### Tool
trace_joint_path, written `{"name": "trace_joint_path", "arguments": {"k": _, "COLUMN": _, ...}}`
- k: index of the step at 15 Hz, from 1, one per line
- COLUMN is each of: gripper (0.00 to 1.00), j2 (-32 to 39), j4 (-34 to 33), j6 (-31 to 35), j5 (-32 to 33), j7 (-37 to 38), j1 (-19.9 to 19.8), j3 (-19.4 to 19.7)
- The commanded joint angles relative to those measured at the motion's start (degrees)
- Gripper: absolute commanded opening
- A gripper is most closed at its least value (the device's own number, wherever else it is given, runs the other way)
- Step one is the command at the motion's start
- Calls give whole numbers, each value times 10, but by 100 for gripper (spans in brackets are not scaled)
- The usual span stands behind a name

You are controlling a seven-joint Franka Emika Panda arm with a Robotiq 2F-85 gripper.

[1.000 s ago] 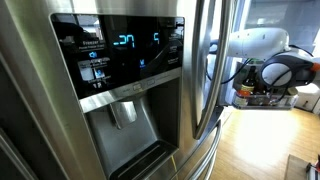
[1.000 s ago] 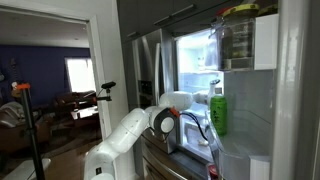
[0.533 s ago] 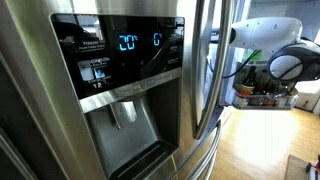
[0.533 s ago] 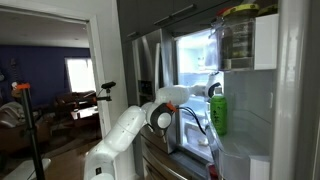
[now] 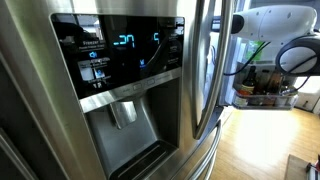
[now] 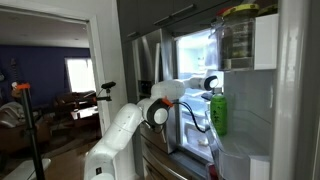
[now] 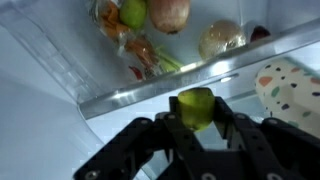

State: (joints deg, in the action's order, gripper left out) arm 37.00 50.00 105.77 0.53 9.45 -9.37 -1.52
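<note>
Hand (image 7: 197,120) part-closed, gripping green fruit (image 7: 196,104) by fridge shelf (image 7: 150,90).

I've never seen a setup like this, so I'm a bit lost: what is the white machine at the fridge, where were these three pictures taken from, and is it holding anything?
The white machine is a robot arm with a two-fingered gripper at its tip. Two cameras stand in the room. In an exterior view, the steel fridge fills the picture, with the arm at the edge. In an exterior view from farther back, the arm reaches into the open fridge, near a green bottle. The third camera rides on the wrist. It shows the gripper closed on a yellow-green object, with a clear drawer of fruit beyond.
</note>
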Motion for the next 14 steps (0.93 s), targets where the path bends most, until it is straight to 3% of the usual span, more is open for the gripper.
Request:
{"name": "trace_joint_path", "arguments": {"k": 1, "gripper": 12, "j2": -27, "j4": 23, "j6": -94, "j5": -21, "j7": 21, "j1": -3, "j3": -9}}
{"name": "trace_joint_path", "arguments": {"k": 4, "gripper": 12, "j2": -30, "j4": 17, "j6": -173, "j5": -29, "j7": 29, "j1": -5, "j3": -13}}
{"name": "trace_joint_path", "arguments": {"k": 7, "gripper": 12, "j2": -30, "j4": 15, "j6": -211, "j5": -38, "j7": 53, "j1": -2, "j3": -13}}
{"name": "trace_joint_path", "arguments": {"k": 13, "gripper": 12, "j2": -33, "j4": 24, "j6": -203, "j5": -57, "j7": 109, "j1": 2, "j3": -17}}
{"name": "trace_joint_path", "arguments": {"k": 14, "gripper": 41, "j2": -34, "j4": 26, "j6": -199, "j5": -58, "j7": 116, "j1": 3, "j3": -17}}
